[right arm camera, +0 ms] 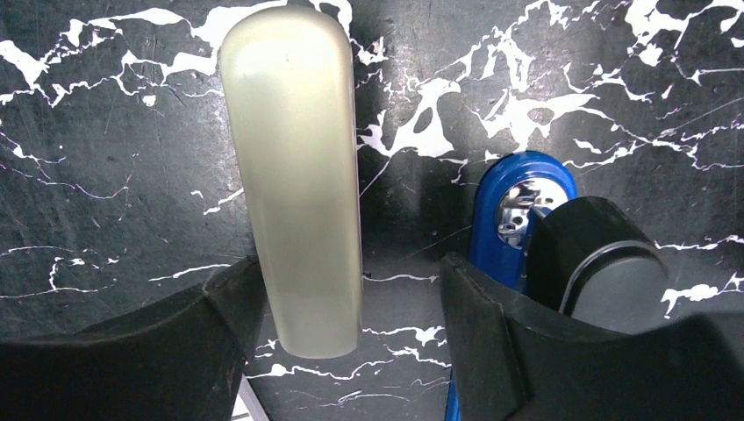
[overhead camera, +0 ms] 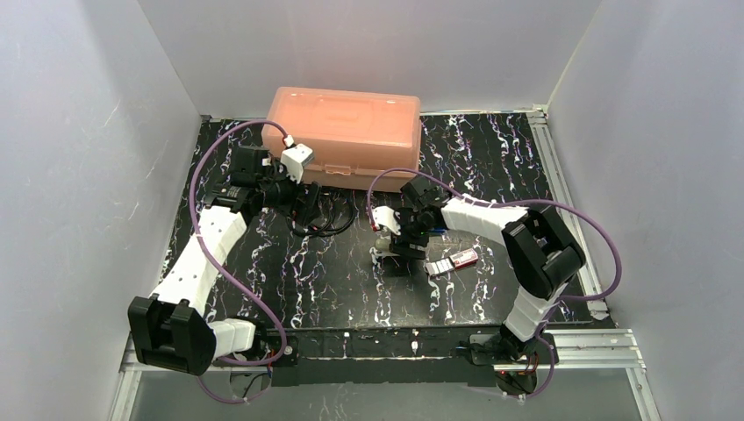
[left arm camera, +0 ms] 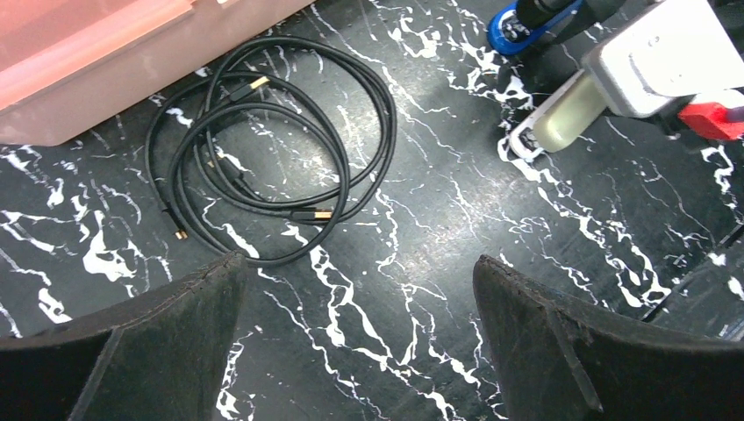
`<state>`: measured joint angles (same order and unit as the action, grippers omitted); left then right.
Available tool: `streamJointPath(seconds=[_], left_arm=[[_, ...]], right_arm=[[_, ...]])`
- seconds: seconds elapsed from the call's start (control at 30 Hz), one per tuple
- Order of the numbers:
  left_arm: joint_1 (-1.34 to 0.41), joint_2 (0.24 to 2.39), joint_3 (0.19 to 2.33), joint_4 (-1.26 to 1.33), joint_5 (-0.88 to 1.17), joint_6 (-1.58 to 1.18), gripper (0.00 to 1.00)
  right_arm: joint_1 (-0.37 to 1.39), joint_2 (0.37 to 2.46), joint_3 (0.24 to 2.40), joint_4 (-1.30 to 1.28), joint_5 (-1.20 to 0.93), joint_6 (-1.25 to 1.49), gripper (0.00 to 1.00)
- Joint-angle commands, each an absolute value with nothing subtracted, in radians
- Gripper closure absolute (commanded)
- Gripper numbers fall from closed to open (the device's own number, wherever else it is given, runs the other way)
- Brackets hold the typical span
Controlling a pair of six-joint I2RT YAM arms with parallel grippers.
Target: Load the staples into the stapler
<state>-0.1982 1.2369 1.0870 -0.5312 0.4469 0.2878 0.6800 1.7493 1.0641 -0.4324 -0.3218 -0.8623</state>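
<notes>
Top external view: the staples (overhead camera: 456,260) lie just right of the cream stapler (right arm camera: 294,175). Right gripper (right arm camera: 346,267) straddles that stapler, jaws parted, not clamping. Left gripper (left arm camera: 360,263), well left of it, gapes wide, holding nothing.

The black tabletop with white marble veining (overhead camera: 351,289) has a smooth, low-sheen finish. The salmon-pink translucent plastic storage box (overhead camera: 346,132) is smooth and semi-gloss. The coiled black cable (left arm camera: 387,132) has a smooth, rubbery sheath and gold-coloured metal plug tips. Of the 2 staplers, the pale cream stapler (right arm camera: 294,175) has a smooth, glossy plastic shell. The blue stapler (right arm camera: 491,219) is glossy plastic with a bright polished metal insert (right arm camera: 518,206). The left gripper fingers (left arm camera: 544,351) and right gripper fingers (right arm camera: 518,351) are black, matt and finely grained. The small pink-red staple box (overhead camera: 458,259) looks matt; its material cannot be resolved.
</notes>
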Motion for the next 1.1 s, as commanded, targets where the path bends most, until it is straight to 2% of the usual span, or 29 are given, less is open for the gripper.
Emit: streamJointPath(seconds=[0.0, 0.1, 0.13, 0.53, 0.8, 1.07], left_arm=[[-0.198, 1.193, 1.098, -0.525, 0.371, 0.294, 0.01], [-0.198, 1.192, 1.110, -0.509, 0.324, 0.286, 0.01], [-0.198, 1.192, 1.113, -0.504, 0.306, 0.283, 0.02], [-0.169, 1.195, 1.109, -0.359, 0.205, 0.163, 0.02], [-0.143, 1.170, 1.074, -0.270, 0.228, 0.119, 0.01], [-0.107, 1.137, 1.007, -0.118, 0.213, 0.008, 0.02]], right_arm=[[0.672, 1.676, 1.087, -0.470, -0.325, -0.815, 0.17], [0.646, 1.649, 1.123, -0.496, -0.349, -0.733, 0.02], [0.638, 1.641, 1.140, -0.508, -0.349, -0.706, 0.01], [0.546, 1.484, 1.250, -0.526, -0.229, -0.555, 0.01], [0.500, 1.365, 1.192, -0.370, -0.019, -0.395, 0.01], [0.460, 1.324, 1.233, -0.328, 0.010, -0.281, 0.01]])
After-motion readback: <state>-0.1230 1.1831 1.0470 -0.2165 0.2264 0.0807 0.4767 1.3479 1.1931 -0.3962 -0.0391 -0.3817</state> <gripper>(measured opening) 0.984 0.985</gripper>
